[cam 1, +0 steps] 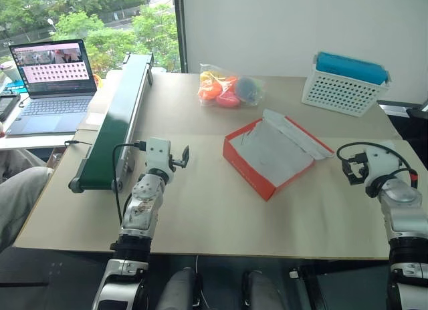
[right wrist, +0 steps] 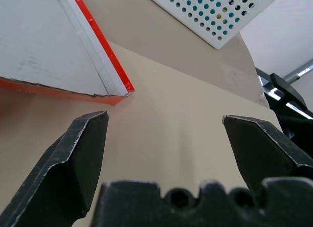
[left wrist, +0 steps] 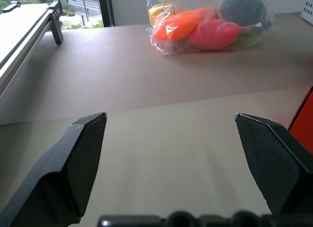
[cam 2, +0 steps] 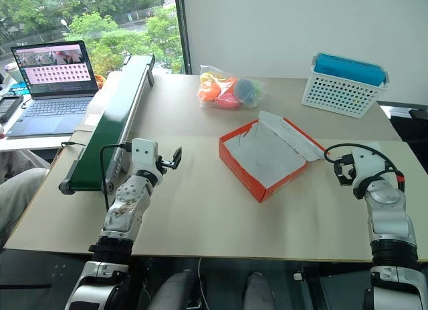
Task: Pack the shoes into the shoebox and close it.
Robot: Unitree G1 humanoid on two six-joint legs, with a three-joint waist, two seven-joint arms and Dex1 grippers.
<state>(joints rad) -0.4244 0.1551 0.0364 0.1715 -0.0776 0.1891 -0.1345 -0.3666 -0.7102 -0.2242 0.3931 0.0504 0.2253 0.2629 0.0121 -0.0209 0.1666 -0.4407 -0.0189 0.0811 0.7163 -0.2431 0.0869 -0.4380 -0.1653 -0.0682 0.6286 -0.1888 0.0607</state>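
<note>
Shoebox: the red-orange shoebox (cam 1: pixel 271 155) lies open in the middle of the table (cam 1: pixel 200 210), lid folded back toward 1 o'clock; the grey-white inside looks empty.
Shoes: I cannot find them on the table.
Left gripper: the left gripper (cam 1: pixel 183 157) hovers over the table at 9 o'clock of the box, apart from it; its fingers (left wrist: pixel 73 163) are spread wide with nothing between them.
Right gripper: the right gripper (cam 1: pixel 349 170) is at 3 o'clock of the box, near the lid's end; fingers (right wrist: pixel 78 153) wide apart, holding nothing.
Hard to see: from the head views the right fingers are small and partly hidden behind a black cable.
Cut off: the right wrist view gives the box lid's red edge (right wrist: pixel 102 48) and a part of the white perforated basket (right wrist: pixel 215 14).
Extra in the left wrist view: the bag of colourful toys (left wrist: pixel 205 24) close up, at 12 o'clock of the left gripper, and a corner of the green conveyor (cam 1: pixel 117 123).
Edge: a laptop (cam 1: pixel 50 83) stands at 10 o'clock, beyond the conveyor.
</note>
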